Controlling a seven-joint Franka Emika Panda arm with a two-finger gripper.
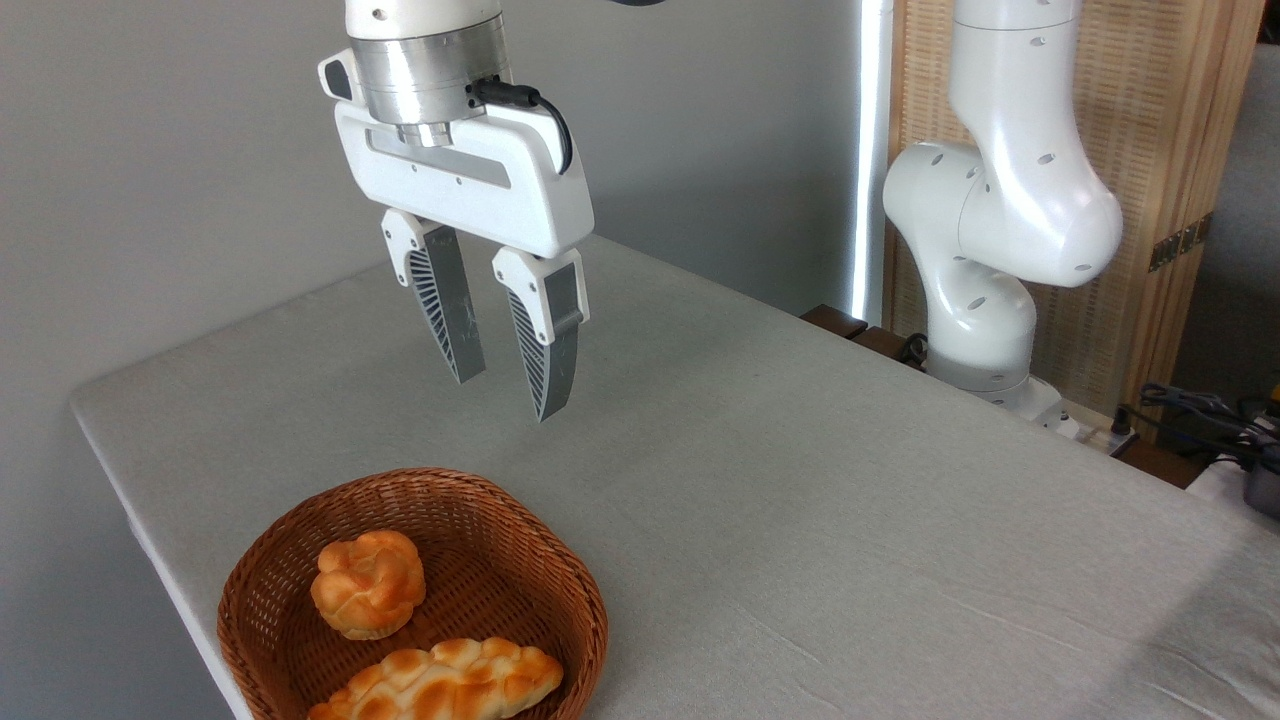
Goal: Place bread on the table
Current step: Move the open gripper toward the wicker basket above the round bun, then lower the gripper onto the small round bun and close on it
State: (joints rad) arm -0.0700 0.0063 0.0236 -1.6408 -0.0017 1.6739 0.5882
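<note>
The gripper (pixel 507 395) hangs in the air above the table (pixel 800 480), its two fingers spread apart and holding nothing. The knotted bun (pixel 368 584) lies below it and to the left, well apart, inside the wicker basket (pixel 500 530), just beside the braided loaf (pixel 440 684) at the basket's front.
</note>
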